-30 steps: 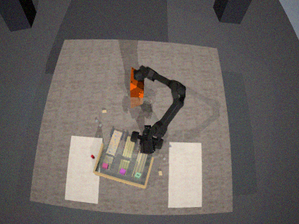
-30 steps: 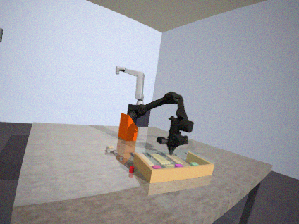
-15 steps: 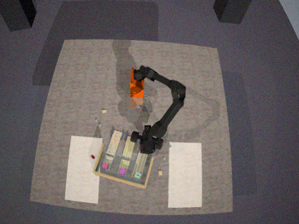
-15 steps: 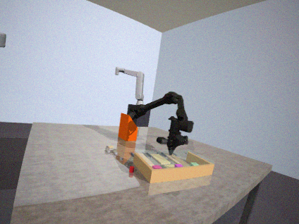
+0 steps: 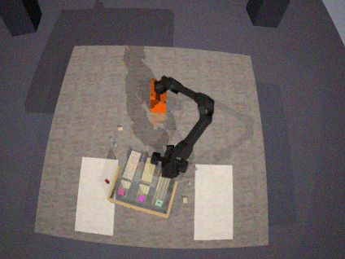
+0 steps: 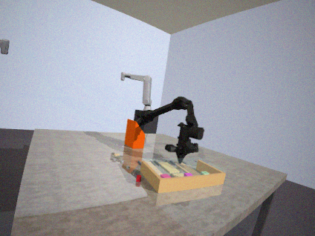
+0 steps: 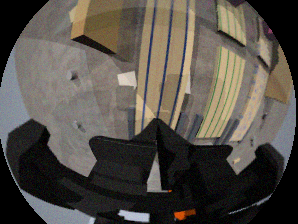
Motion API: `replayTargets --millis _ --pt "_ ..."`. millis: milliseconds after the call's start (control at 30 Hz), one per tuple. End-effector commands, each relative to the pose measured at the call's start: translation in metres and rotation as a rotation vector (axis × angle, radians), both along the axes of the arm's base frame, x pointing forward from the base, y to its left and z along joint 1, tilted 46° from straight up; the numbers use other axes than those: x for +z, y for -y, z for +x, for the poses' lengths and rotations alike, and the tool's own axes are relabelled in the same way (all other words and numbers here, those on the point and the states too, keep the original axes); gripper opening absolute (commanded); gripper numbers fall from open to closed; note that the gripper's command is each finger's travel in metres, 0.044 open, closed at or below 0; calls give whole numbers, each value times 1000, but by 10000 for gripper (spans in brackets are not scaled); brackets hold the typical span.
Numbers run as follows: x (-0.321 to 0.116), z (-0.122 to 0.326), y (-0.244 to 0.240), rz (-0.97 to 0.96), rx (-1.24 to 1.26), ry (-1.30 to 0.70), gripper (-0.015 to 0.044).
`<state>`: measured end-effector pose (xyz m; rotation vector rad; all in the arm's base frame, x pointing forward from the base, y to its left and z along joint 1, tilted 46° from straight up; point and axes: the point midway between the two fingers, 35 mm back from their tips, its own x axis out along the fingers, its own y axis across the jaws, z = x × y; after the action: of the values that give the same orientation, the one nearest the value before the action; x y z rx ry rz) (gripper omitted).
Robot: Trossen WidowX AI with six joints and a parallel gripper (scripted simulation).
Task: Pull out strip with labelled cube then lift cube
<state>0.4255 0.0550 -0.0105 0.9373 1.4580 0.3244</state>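
Note:
The wooden tray (image 5: 138, 208) (image 6: 193, 182) holds three strips. The blue-lined strip (image 5: 162, 189) (image 7: 157, 45) shows no gap; a green cube (image 5: 159, 203) (image 6: 205, 173) with a dark mark is at its far end. The green-lined strip (image 5: 149, 170) (image 7: 222, 90) has a gap before its short piece (image 5: 144, 188) (image 7: 231, 22), which has a purple cube (image 5: 141, 198) (image 6: 188, 174). The dotted strip (image 5: 132, 164) (image 7: 252, 100) also has a gap; a pink cube (image 5: 121, 191) (image 6: 166, 177) is at its end. My gripper (image 6: 180, 162) (image 7: 156, 121) is shut and empty, above the blue-lined strip's near end.
White mats (image 5: 95, 212) (image 5: 213, 204) lie on either side of the tray. A small red object (image 5: 106, 181) (image 6: 138, 178) is on the left mat. Small cream blocks (image 5: 120, 128) (image 5: 185, 200) lie outside the tray. An orange block (image 5: 158, 107) (image 6: 134, 137) stands by the arm's base.

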Motion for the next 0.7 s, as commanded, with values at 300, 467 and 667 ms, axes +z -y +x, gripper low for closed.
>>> replayTargets --millis 300,467,667 --pt "-2 2 -3 -2 3 -4 0" --pt "-2 4 -4 -2 3 -4 0" --pt "-3 7 -4 -1 3 -3 0"
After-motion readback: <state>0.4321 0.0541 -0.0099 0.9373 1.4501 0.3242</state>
